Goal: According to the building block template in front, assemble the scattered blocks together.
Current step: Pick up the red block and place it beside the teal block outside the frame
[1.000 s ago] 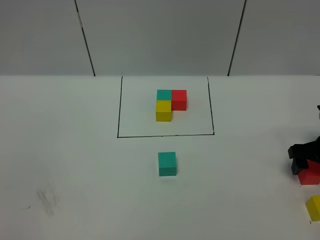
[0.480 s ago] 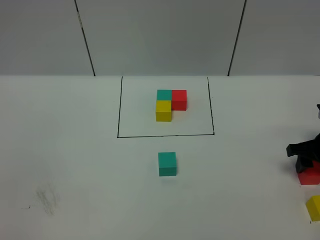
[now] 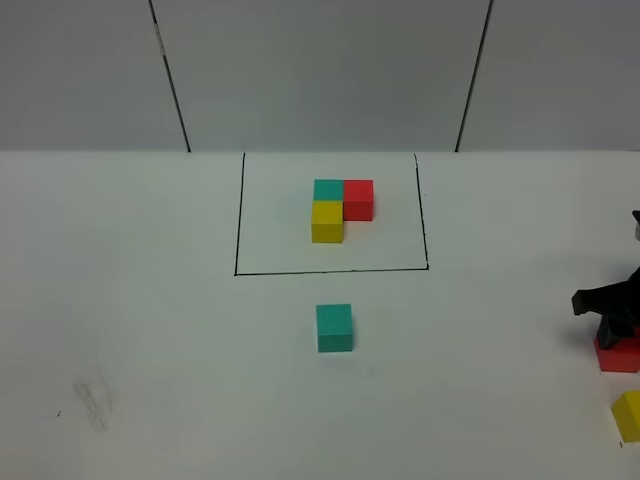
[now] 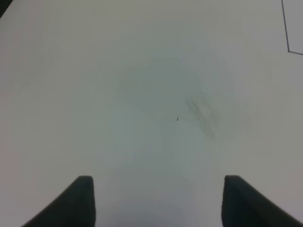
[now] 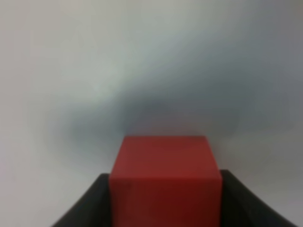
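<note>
The building block template (image 3: pixel 340 208) is an L of teal, red and yellow cubes inside a black-lined rectangle at the back middle. A loose teal cube (image 3: pixel 335 327) sits in front of the frame. A loose red cube (image 3: pixel 620 354) lies at the right edge, with a loose yellow cube (image 3: pixel 629 415) in front of it. My right gripper (image 3: pixel 608 322) is down on the red cube. In the right wrist view its fingers (image 5: pixel 90 208) press both sides of the red cube (image 5: pixel 164 165). My left gripper (image 4: pixel 158 203) is open and empty over bare table, and it is out of the exterior high view.
The white table (image 3: pixel 150 330) carries a faint grey smudge (image 3: pixel 95 400) at the front left, which also shows in the left wrist view (image 4: pixel 206 113). A corner of the black frame line (image 4: pixel 286 33) shows there too. A grey panelled wall stands behind.
My right gripper has shifted slightly over the red cube, and less of the cube's top shows now. The other cubes and the left arm have not moved.
</note>
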